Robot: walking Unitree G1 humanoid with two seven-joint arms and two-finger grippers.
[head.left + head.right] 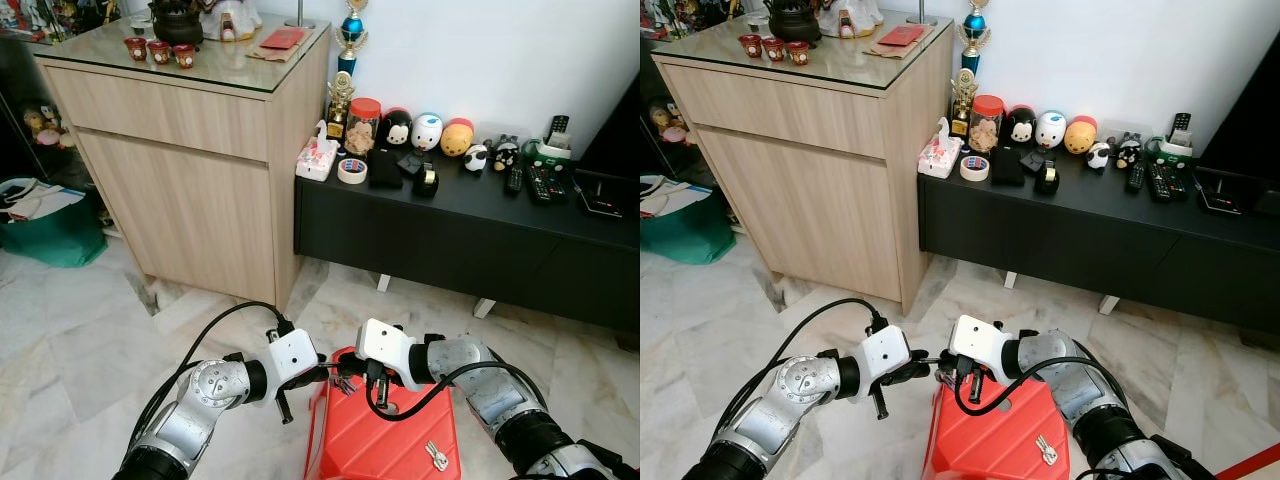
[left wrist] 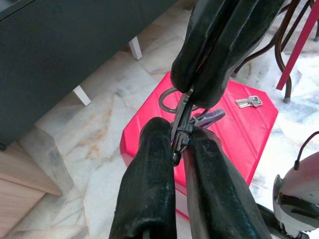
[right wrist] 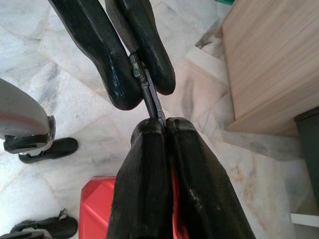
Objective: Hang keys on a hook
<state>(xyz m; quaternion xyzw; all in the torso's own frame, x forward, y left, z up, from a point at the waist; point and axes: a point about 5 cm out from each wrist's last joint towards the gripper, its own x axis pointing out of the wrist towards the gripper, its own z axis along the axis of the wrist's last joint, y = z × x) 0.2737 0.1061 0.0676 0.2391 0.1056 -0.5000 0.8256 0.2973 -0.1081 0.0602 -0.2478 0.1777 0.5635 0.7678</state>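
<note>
A bunch of keys [image 1: 345, 383] on a dark metal clip [image 3: 150, 93] hangs between my two grippers, low over a red suitcase [image 1: 392, 432]. My left gripper [image 1: 322, 375] is shut on one end of the clip [image 2: 180, 130]. My right gripper [image 1: 356, 378] is shut on the other end, fingertip to fingertip with the left. In the left wrist view a key ring [image 2: 168, 101] and a key blade [image 2: 208, 117] dangle beside the clip. A separate small pair of keys [image 1: 437, 456] lies flat on the suitcase's top.
A tall wooden cabinet [image 1: 190, 160] stands ahead on the left. A low black console [image 1: 450, 235] carrying toys, tape and remotes runs along the white wall. A green bag [image 1: 50, 232] sits at far left. Marble floor [image 1: 90, 350] surrounds the suitcase.
</note>
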